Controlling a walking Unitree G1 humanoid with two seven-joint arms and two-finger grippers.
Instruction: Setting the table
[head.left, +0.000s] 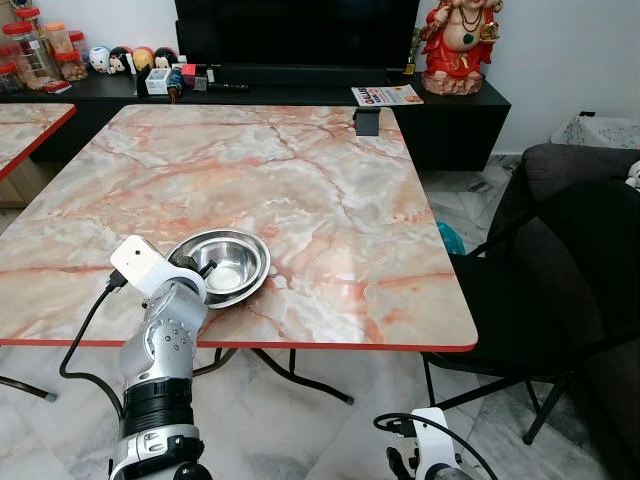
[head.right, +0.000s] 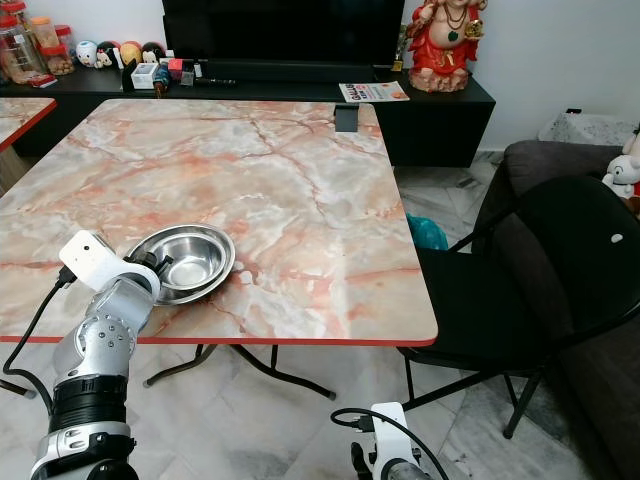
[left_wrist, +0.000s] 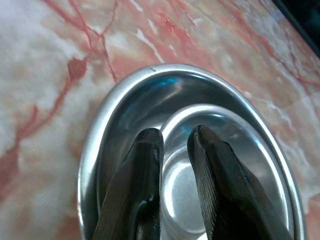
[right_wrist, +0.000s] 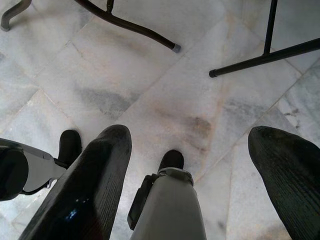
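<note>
Two steel bowls (head.left: 222, 265), the smaller nested in the larger, sit on the marble-patterned table (head.left: 330, 190), close to the near edge with its red trim and toward the robot's left side. The left gripper (left_wrist: 172, 142) reaches over the larger bowl's near rim, and in the left wrist view its 2 black fingers (left_wrist: 137, 185) hang above the larger bowl's shiny inside, tips pointing down toward the flat bottom. Only a thin gap separates the fingers, with the smaller bowl's rim running between them. Whether the tips touch the metal cannot be told. The silver left arm (head.left: 165, 350) rises from below the table edge, with a black cable (head.left: 85, 335) looping off its wrist.

The right gripper (right_wrist: 200, 165) hangs low beside the robot, its 2 fingers spread wide apart over the pale tiled floor (right_wrist: 150, 85), with the table's black legs (right_wrist: 130, 25) crossing the right wrist view.

A black folding chair (head.right: 520, 290) stands at the table's right side, just beside a dark sofa (head.right: 570, 170). Beyond the table runs a low black cabinet (head.left: 440, 110) carrying a red figurine (head.left: 460, 45), a magazine (head.left: 388, 95) and jars (head.left: 40, 50).
</note>
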